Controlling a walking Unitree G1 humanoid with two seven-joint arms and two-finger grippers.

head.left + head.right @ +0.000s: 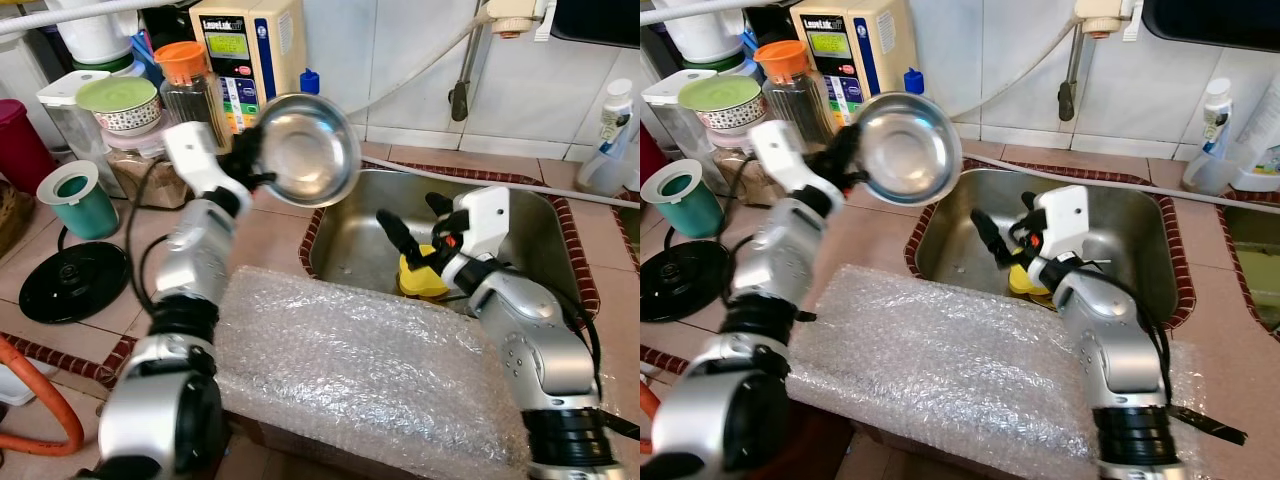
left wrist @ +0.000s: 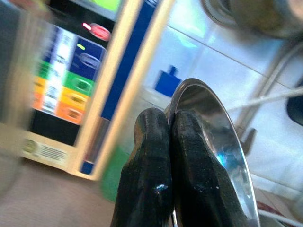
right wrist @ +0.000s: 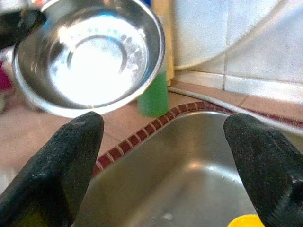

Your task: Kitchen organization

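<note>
- My left claw (image 1: 255,150): clenched on the rim of the round shiny stainless-steel bowl (image 1: 308,149), raised above the table at the far left corner of the sink. In the left wrist view the two black fingers (image 2: 149,161) press together over the bowl's edge.
- Round shiny stainless-steel bowl: held up on its side in the air, hollow facing toward me and the sink, just above the sink's far left rim.
- My right claw (image 1: 412,222): released, fingers spread wide apart, hanging above the rectangular steel sink (image 1: 530,235) and gripping nothing. The right wrist view looks between the fingers (image 3: 61,161) toward the bowl.
- Yellow object (image 1: 422,280): lying on the sink bottom, below my right claw on its near side; what it is I cannot tell.
- Sheet of clear bubble wrap (image 1: 350,360): spread over the near edge of the table in front of the sink.
- Reddish tiled table (image 1: 270,235): carries the following at the left.
- Teal cup with white rim (image 1: 78,198): standing left, near a black round disc (image 1: 70,282).
- Cream box-shaped appliance with coloured buttons (image 1: 245,55): upright against the far wall, behind the bowl.
- Glass jar with orange lid (image 1: 186,80): just left of the appliance.
- White spray bottle (image 1: 610,140): far right, by the wall.
</note>
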